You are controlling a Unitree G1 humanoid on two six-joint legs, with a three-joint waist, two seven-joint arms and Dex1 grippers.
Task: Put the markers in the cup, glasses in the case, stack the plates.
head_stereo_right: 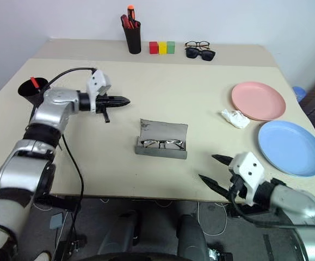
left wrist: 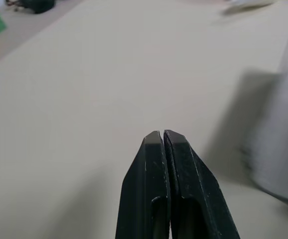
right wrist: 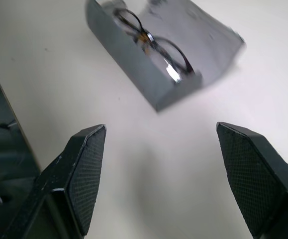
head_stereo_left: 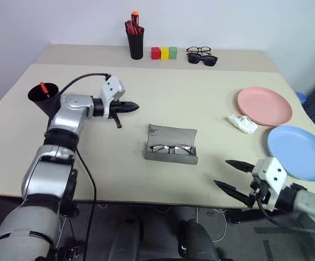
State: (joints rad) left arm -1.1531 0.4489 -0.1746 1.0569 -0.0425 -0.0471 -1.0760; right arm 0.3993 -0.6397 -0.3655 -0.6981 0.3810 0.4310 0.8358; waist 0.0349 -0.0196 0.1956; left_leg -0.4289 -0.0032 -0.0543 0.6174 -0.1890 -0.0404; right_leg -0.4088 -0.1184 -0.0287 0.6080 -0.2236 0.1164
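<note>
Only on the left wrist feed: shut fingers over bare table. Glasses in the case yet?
Observer: Yes, the glasses lie inside the grey case, with its lid up.
Operator: Plates stacked?
Observer: No. The pink plate and the blue plate lie side by side.
Operator: Right gripper?
Observer: The right gripper is open and empty, low to the right of the case.
</note>
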